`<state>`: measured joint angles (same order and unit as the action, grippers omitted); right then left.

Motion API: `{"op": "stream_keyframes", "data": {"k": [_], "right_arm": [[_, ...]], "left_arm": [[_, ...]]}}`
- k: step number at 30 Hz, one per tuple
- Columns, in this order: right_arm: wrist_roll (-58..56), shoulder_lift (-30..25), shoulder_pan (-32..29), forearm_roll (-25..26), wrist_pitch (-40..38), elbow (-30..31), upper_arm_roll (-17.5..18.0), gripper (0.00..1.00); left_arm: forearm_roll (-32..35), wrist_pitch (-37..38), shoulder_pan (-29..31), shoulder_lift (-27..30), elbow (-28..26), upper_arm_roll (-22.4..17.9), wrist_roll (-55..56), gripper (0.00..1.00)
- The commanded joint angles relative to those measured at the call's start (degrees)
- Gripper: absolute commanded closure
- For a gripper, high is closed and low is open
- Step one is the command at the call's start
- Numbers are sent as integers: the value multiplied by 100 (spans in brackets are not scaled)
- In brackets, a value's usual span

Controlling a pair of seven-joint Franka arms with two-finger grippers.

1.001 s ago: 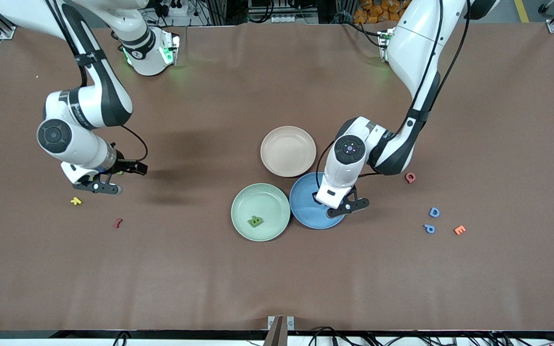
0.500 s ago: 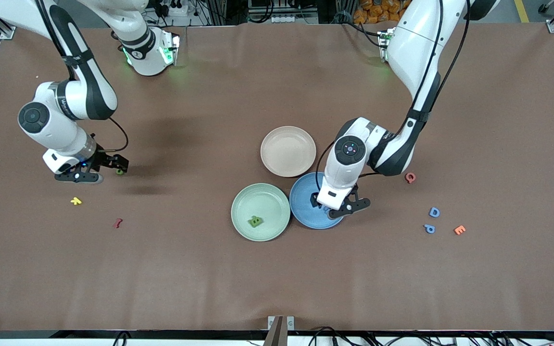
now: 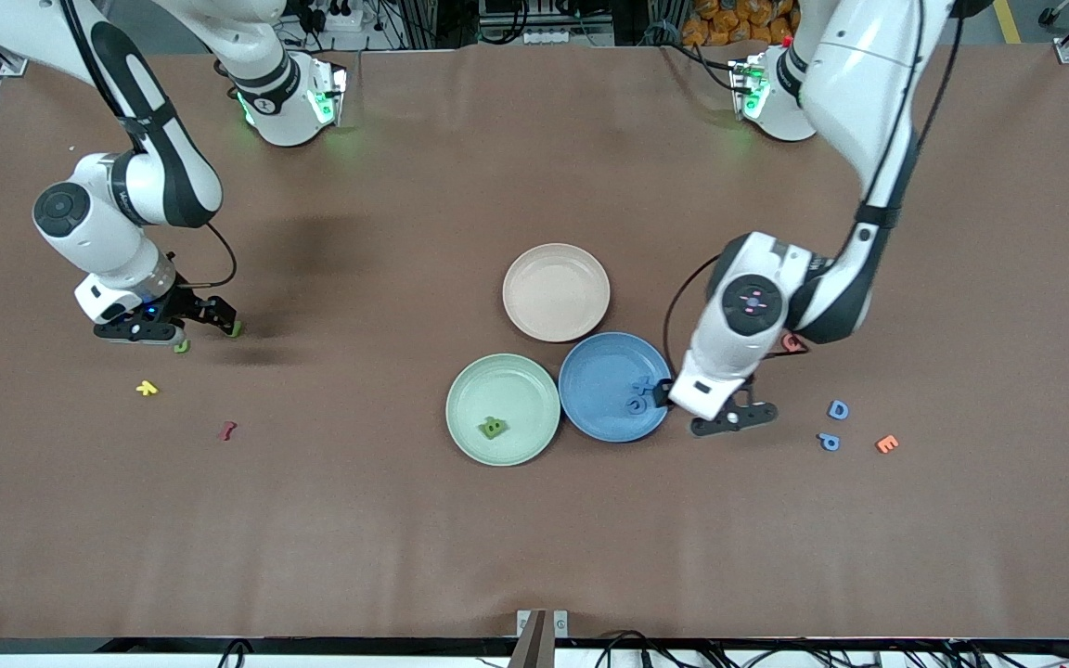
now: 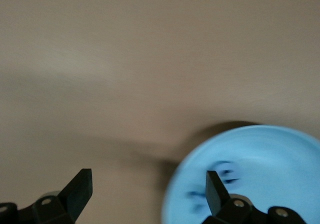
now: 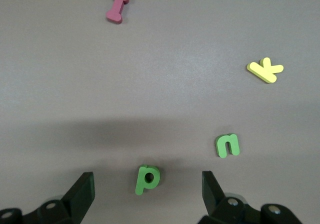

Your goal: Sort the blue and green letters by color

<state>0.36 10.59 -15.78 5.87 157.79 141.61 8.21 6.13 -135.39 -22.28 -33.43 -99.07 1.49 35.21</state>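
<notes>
Your letters are scattered three ways. Two blue letters point(image 3: 643, 394) lie in the blue plate point(image 3: 599, 371), near its rim toward the left arm's end of the tabletop. One green letter point(image 3: 493, 428) sits in the green plate point(image 3: 474, 390), touching beside it. A blue D point(image 3: 838, 409) and blue P point(image 3: 830, 442) wait on the tabletop toward the left arm's end, an orange E point(image 3: 886, 444) beside them. At the right arm's end you have a green p point(image 5: 147, 178) and green n point(image 5: 227, 145), with a yellow letter point(image 3: 147, 388) and a dark red letter point(image 3: 226, 430) nearer the front edge.

The left gripper point(image 3: 697, 413) hangs released and empty over the blue plate's rim. The right gripper point(image 5: 147, 194) is low over the green p, fingers spread either side, not gripping. The beige plate point(image 3: 556, 290) holds nothing.
</notes>
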Motion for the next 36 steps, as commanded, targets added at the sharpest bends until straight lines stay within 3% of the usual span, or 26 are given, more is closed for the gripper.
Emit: {"op": "stream_keyframes", "data": {"k": [1,14,19,22,36], "right_arm": [[25,163,-118,11,217,77,49,11],[499,532,-127,2,744,183,40,19],[649,576,-118,2,736,183,49,25],[711,620,-118,2,744,183,49,28],[957,708,-83,2,736,174,40,43]], "left_arm": [[152,320,444,381,-411,159,-1208,0],[187,655,1226,469,-517,133,-3827,0],[1038,611,1595,407,-508,150,-4785,0],[1075,541,1762,372,-491,150,-5295,0],[1031,374,1921,214,-508,150,-6105,0]]}}
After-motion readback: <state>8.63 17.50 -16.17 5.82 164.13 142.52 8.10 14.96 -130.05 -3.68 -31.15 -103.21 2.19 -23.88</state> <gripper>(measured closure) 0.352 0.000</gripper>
